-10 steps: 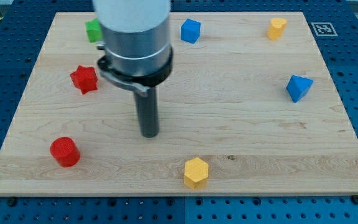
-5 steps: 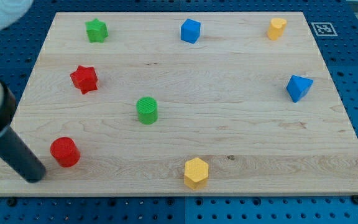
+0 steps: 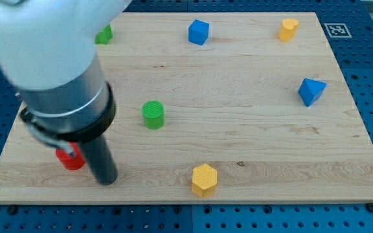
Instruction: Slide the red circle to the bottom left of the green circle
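The red circle (image 3: pixel 70 158) lies near the board's bottom left, partly hidden behind my arm. The green circle (image 3: pixel 153 114) stands left of the board's middle, up and to the right of the red circle. My tip (image 3: pixel 107 180) rests on the board just right of the red circle, close to or touching it, and below and left of the green circle.
A green star (image 3: pixel 104 33) peeks out at the top left behind my arm. A blue cube (image 3: pixel 199 31) and a yellow heart (image 3: pixel 289 29) sit along the top. A blue block (image 3: pixel 311 91) is at the right, a yellow hexagon (image 3: pixel 204 179) at the bottom. The arm hides the red star.
My tip moved from the red circle's left, at the board's bottom-left edge, to its right side. The arm now covers the red star and a small part of the red circle.
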{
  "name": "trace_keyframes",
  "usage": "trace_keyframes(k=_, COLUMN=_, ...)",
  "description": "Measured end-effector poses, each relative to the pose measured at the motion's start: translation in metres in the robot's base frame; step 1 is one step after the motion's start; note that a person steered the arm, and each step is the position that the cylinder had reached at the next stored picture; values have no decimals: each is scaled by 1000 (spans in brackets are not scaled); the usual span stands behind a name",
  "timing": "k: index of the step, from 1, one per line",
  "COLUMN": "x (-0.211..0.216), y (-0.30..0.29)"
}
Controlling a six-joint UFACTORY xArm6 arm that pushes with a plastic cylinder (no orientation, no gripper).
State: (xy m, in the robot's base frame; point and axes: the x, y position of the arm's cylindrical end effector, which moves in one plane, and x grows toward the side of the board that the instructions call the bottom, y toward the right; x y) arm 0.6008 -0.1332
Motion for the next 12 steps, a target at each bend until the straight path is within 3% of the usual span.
trace_keyframes(k=1, x=5, y=-52)
trace_keyframes(k=2, x=-18, y=-77)
trace_keyframes(k=4, x=-57, y=14)
trace_keyframes(k=6, x=-66, y=-57)
trace_keyframes(k=8, x=-90, y=13)
trace_keyframes(k=10, x=-96, y=-61)
trace_keyframes(k=12, x=-188, y=-132)
